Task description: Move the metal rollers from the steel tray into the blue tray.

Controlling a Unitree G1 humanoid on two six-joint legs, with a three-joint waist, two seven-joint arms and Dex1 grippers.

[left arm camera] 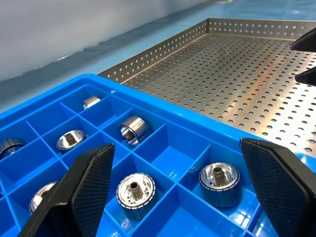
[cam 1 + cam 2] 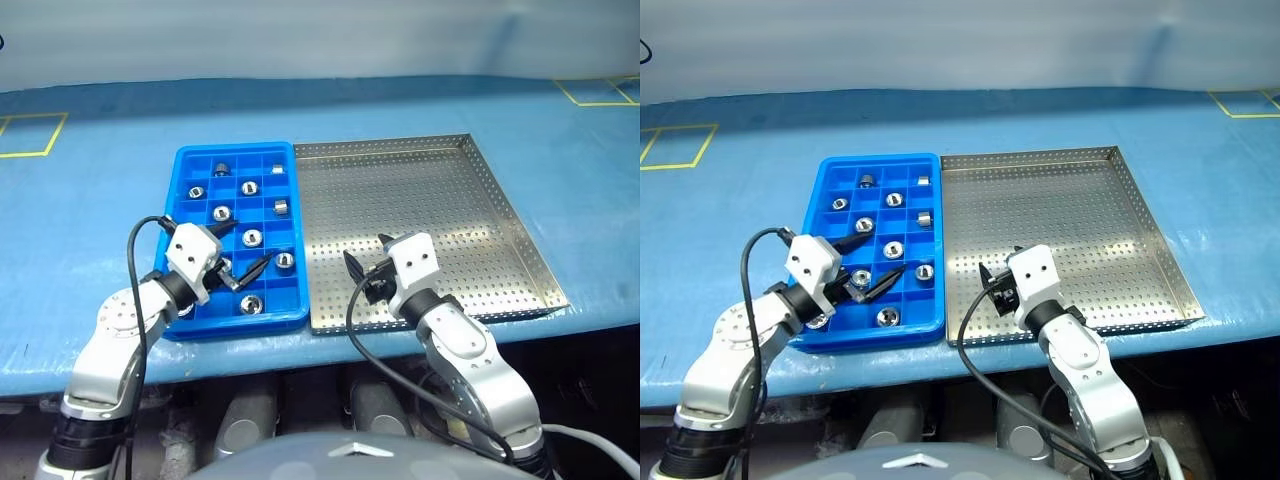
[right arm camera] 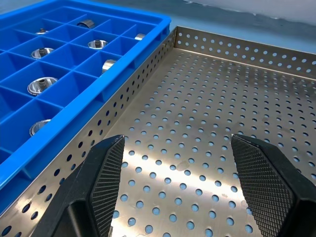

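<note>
Left tool [image 2: 243,268] hangs spread over the blue tray [image 2: 186,160], right tool [image 2: 362,272] spread above the steel tray [image 2: 520,225].

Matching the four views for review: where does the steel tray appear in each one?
Left eye view: steel tray, right of centre.
Right eye view: centre-right.
Left wrist view: upper right, beyond the blue tray.
Right wrist view: centre and right.
Shared landmark: the seam where the blue tray's wall meets the steel tray's perforated rim.
</note>
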